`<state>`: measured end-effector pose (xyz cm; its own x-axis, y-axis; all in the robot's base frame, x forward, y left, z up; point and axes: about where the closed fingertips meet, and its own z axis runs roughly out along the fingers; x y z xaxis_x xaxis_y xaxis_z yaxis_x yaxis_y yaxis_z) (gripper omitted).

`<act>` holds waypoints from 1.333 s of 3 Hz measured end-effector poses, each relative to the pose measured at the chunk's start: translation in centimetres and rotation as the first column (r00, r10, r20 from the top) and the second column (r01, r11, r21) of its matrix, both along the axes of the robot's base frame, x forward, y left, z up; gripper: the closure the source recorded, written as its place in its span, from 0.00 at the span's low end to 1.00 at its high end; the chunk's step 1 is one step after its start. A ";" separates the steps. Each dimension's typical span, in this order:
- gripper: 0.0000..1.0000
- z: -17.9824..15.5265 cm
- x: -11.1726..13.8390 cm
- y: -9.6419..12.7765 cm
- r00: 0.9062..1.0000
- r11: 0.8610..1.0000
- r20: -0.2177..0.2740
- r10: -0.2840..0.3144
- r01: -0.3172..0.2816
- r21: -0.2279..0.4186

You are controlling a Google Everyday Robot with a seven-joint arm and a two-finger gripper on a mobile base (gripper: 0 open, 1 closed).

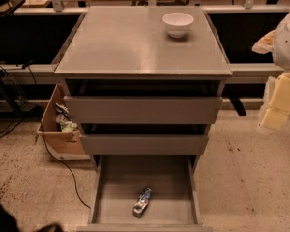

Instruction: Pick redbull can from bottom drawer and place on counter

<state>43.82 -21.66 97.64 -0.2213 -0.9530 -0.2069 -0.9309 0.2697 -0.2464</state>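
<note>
One redbull can (pixel 142 201) lies on its side near the front of the open bottom drawer (pixel 120 179), well apart from the gripper (pixel 278 108) at right, whose grasp I cannot tell; nudged, the can may roll away.

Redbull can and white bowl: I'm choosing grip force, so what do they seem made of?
The redbull can is likely metal: shiny silver glints with blue patches. The white bowl is probably glazed ceramic, though plastic is possible: smooth, glossy rim. The gripper hangs at the right edge, apart from both.
</note>
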 end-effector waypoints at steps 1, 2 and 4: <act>0.00 0.0 0.1 0.1 1.000 1.000 0.008 0.002 -0.002 0.004; 0.00 -2.3 0.6 0.9 0.999 0.999 0.007 0.041 -0.041 0.030; 0.00 -17.6 2.6 6.9 0.951 0.943 -0.051 0.304 -0.293 0.159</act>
<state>46.37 -14.74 80.04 0.0483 -0.9375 -0.3447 -0.9883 0.0052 -0.1527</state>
